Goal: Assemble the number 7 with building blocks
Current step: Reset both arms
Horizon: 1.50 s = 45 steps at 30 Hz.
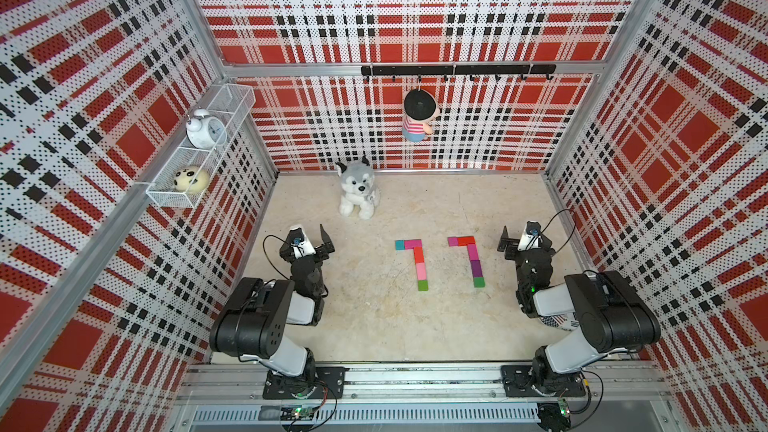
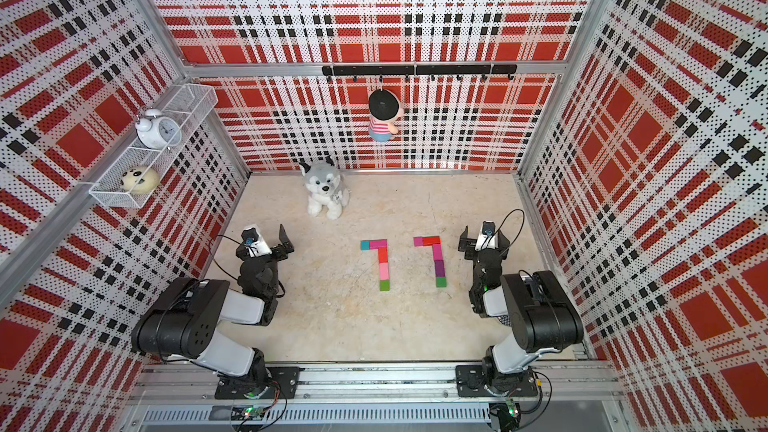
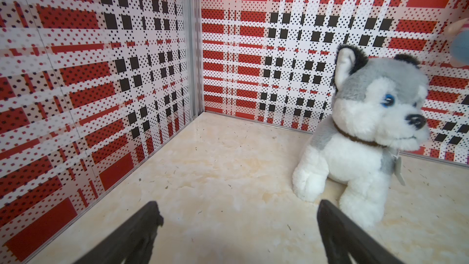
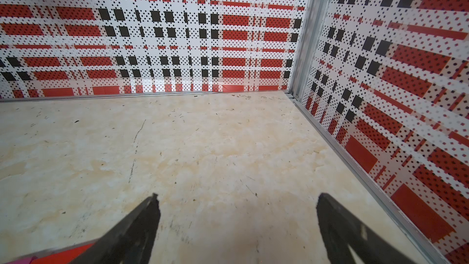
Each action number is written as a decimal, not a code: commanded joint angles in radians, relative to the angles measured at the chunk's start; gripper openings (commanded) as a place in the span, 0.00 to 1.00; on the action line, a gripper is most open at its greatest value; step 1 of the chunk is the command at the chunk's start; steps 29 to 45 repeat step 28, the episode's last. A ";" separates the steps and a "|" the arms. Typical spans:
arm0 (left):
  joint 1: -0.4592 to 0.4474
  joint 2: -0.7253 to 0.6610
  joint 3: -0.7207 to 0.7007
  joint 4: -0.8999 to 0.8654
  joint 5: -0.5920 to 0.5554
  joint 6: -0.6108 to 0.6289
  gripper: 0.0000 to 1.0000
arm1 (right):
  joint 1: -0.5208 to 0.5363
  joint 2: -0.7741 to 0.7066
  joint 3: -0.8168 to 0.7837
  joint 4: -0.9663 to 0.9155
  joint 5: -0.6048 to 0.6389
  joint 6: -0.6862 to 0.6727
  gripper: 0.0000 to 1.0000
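Lying flat on the tabletop point(image 1: 374, 326), the building blocks point(image 1: 420, 271) make two figures, a teal-cornered 7 point(image 1: 417, 261) and a purple-stemmed 7 point(image 1: 473, 259), with their stems running near-to-far. The right end effector point(image 1: 524, 238) sits near the purple-stemmed 7's top bar, and the left end effector point(image 1: 309, 243) is farther from the teal-cornered 7 — both stand wide open and empty. No writing is legible.

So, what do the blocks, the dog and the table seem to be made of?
Blocks: matte, flat colours, crisp edges; perhaps painted wood or plastic, the look leaves it open.
Dog: plush fabric; the grey and white fur is short and soft.
Table: hard, smooth, slightly glossy, with a pale marble pattern and fine scratches; probably laminate.
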 commanded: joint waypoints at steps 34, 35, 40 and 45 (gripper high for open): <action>0.004 0.010 0.001 0.018 -0.008 0.010 0.98 | -0.021 0.001 0.002 -0.003 0.053 0.044 1.00; 0.004 0.010 0.001 0.018 -0.008 0.010 0.98 | -0.021 0.001 0.002 -0.003 0.053 0.044 1.00; 0.004 0.010 0.001 0.018 -0.008 0.010 0.98 | -0.021 0.001 0.002 -0.003 0.053 0.044 1.00; 0.004 0.010 0.001 0.018 -0.008 0.010 0.98 | -0.021 0.001 0.002 -0.003 0.053 0.044 1.00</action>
